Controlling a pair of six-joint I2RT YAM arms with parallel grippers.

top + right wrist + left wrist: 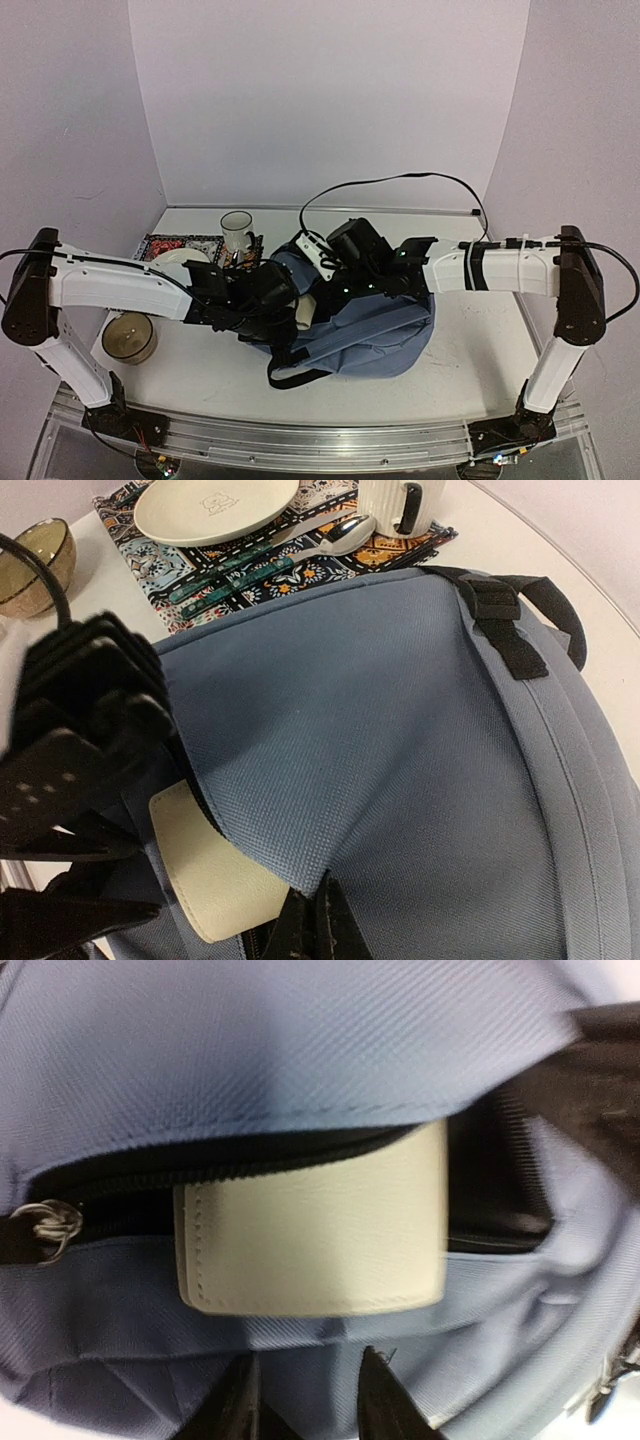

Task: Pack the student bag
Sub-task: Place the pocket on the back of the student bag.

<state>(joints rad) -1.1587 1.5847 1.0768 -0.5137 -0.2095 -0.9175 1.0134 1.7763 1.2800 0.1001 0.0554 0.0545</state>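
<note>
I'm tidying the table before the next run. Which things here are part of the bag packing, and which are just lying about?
In the job: student bag; cream case, half inside its zip opening; right gripper, pinching the bag's fabric.
Lying about: patterned placemat; plate; mug; spoon; bowl.

The white table (480, 330) carries the student bag (380, 335), a patterned placemat (185, 243) and a bowl (129, 337).
</note>
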